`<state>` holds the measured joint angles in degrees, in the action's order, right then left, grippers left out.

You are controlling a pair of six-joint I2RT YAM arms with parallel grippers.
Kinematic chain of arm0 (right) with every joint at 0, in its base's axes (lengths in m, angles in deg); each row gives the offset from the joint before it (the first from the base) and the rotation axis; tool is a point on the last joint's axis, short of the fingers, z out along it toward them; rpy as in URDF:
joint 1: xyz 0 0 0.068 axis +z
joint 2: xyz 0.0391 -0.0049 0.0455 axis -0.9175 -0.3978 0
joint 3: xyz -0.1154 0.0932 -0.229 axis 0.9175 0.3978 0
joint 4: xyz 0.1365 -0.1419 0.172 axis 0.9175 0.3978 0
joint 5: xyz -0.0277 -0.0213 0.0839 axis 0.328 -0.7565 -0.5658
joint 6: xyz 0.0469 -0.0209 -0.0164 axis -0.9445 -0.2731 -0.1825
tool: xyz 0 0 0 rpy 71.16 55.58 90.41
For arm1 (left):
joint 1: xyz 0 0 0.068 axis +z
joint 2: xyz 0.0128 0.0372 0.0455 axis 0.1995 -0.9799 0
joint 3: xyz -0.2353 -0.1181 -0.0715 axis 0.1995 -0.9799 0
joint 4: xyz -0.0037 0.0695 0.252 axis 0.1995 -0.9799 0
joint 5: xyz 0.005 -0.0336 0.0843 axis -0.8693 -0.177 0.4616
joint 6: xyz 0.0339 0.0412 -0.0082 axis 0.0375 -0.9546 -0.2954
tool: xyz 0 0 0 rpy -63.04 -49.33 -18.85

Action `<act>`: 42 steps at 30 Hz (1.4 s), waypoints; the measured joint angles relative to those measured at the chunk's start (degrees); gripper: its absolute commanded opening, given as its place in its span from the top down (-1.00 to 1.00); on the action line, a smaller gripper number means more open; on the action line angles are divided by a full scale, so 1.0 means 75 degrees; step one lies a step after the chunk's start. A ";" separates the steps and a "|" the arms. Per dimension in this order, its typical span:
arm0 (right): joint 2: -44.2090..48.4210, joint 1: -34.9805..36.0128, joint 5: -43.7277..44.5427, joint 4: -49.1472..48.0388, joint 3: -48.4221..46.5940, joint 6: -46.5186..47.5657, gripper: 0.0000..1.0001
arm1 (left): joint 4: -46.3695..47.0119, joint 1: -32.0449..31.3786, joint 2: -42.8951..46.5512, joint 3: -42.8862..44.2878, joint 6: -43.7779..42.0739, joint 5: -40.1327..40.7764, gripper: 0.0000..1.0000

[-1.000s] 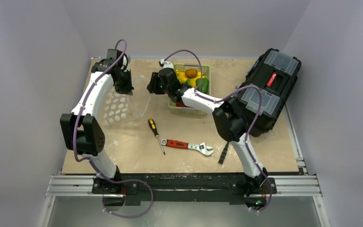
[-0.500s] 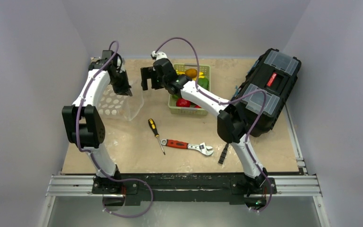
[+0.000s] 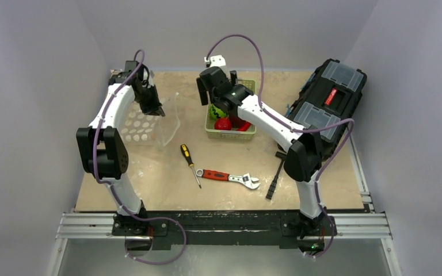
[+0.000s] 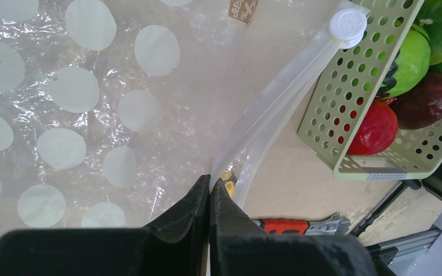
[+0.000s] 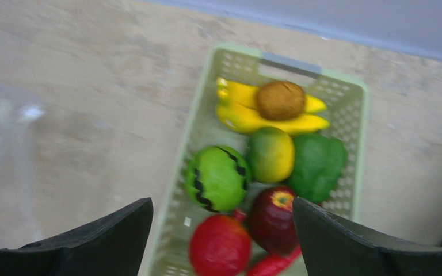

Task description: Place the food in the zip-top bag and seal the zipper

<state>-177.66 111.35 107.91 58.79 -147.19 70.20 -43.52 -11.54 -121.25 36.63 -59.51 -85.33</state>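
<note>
My left pincer (image 4: 209, 192) is shut tight on the edge of the zip-top bag (image 4: 63, 115). The two fingers press together with the thin plastic between them. The bag is clear with white dots, and it lies just to the left of the green basket (image 3: 230, 135). Its open side faces the basket. The zipper (image 4: 282, 98) is a pale strip that runs from my left pincer toward the basket's corner. It ends in a small round white knob (image 4: 348, 26).

My right pincer (image 5: 220, 202) hangs over the basket. Its fingers are spread wide apart and there is nothing between them.

All the food is inside the basket. At the far end are yellow bananas (image 5: 242, 109) with a brown kiwi (image 5: 280, 99) on top. In the middle sit a stripy green melon (image 5: 217, 177), a yellow-green mango (image 5: 271, 154) and a green pepper (image 5: 319, 164). At the near end are a dark red eggplant (image 5: 276, 215) and a round red fruit (image 5: 220, 250).

A screwdriver (image 3: 189, 164) and a wrench (image 3: 227, 178) lie on the table on the near side of the basket. A big black tool case (image 3: 325, 109) sits to the right of the basket.
</note>
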 measured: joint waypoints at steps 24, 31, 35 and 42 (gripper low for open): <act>0.0688 -0.1451 -0.0831 -0.1075 0.3302 0.0752 -0.35 | 0.0052 0.0000 -0.0114 0.0029 0.0003 -0.0542 1.00; 0.0632 -0.1591 -0.1338 -0.1326 0.3311 0.0510 -0.34 | 0.0058 0.0000 -0.0114 0.0029 0.0000 -0.0621 1.00; 0.0507 -0.1597 -0.1580 -0.1483 0.3398 0.0399 -0.30 | 0.0058 0.0000 -0.0114 0.0029 0.0000 -0.0641 1.00; 0.0227 -0.1600 -0.1792 -0.1746 0.3541 0.0289 -0.04 | 0.0058 0.0000 -0.0114 0.0029 0.0000 -0.0694 1.00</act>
<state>-175.95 99.35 94.47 45.70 -120.64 72.37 -43.08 -11.54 -122.10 36.85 -59.51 -90.54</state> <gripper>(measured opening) 0.602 0.006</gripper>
